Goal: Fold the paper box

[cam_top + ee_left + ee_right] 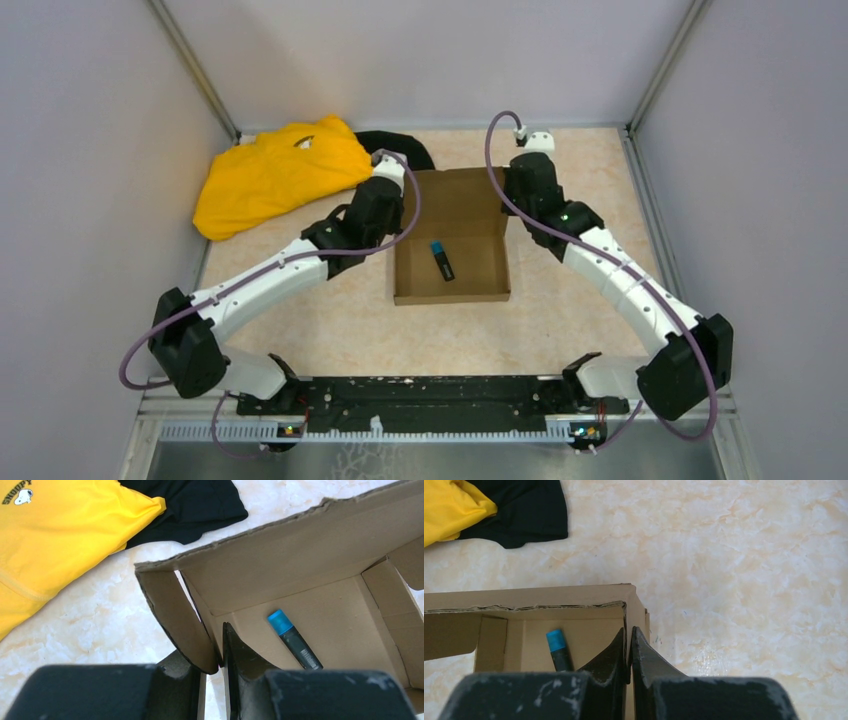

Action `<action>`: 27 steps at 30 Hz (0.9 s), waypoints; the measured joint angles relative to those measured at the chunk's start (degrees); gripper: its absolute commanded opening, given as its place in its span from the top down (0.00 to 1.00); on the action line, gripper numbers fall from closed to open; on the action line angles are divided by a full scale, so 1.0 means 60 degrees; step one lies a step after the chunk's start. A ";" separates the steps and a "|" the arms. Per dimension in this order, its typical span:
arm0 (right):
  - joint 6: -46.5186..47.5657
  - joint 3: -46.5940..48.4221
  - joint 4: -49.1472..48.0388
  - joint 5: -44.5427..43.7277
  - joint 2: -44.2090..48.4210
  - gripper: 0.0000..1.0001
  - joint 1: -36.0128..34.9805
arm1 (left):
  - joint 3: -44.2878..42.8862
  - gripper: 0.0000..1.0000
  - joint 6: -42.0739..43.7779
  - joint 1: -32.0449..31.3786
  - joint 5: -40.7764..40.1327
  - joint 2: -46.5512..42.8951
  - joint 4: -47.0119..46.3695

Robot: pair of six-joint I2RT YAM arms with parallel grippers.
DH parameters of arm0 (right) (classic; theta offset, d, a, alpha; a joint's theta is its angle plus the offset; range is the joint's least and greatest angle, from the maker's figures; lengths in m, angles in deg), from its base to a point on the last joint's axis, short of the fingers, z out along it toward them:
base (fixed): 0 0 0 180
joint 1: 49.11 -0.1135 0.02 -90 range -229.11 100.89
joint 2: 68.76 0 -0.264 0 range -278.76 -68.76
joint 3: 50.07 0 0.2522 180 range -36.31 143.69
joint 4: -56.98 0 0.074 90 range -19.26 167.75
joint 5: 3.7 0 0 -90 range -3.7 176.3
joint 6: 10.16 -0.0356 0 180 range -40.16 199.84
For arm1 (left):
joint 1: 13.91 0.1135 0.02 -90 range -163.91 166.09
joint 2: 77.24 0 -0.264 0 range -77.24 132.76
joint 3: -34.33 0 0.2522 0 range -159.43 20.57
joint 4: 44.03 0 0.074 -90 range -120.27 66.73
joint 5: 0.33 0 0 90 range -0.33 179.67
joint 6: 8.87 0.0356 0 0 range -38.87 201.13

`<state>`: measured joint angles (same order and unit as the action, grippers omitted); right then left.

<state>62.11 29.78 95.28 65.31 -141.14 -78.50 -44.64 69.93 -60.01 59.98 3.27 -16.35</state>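
Down at 6 o'clock in the top view, the left arm and the right arm are bolted to the near edge of the table. That makes two arms, and each has one gripper, so two grippers.

Past them, in the middle of the table, sits the paper box. I count one box. It is already a low tray: its floor lies flat, and the near wall and both side walls stand up. One pen lies on the floor inside, with its blue cap pointing to 11 o'clock.

The left gripper is at the box's 10 o'clock corner. Its fingers are almost pressed together, and they pinch a round side flap of cardboard. The right gripper is at the 2 o'clock corner. Its fingers are almost together too, and they pinch the thin right edge of the box.

At 12 o'clock the big lid stands up with a rough top edge, so the box is still open. I think most of the folding is done. What is left looks like bringing the lid down and tucking in its flaps.

Farthest away, one yellow cloth lies at 10 o'clock. One black cloth lies near the box at 11 o'clock.
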 measured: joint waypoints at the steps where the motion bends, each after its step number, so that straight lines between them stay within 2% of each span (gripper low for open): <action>1: -0.0055 -0.0040 -0.0011 -0.0036 0.0040 0.98 -0.0022 | 0.0040 0.79 -0.0036 -0.0040 -0.0051 -0.0026 -0.0004; 27: -0.0783 -0.1956 -0.0718 -0.1056 0.1468 0.99 -0.1027 | 0.2113 0.79 -0.0951 -0.1031 -0.0962 -0.1151 -0.0761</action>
<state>57.41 18.04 90.97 58.97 -132.33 -84.66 -31.96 64.22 -66.20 54.21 -3.63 -20.92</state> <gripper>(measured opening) 0.020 0.211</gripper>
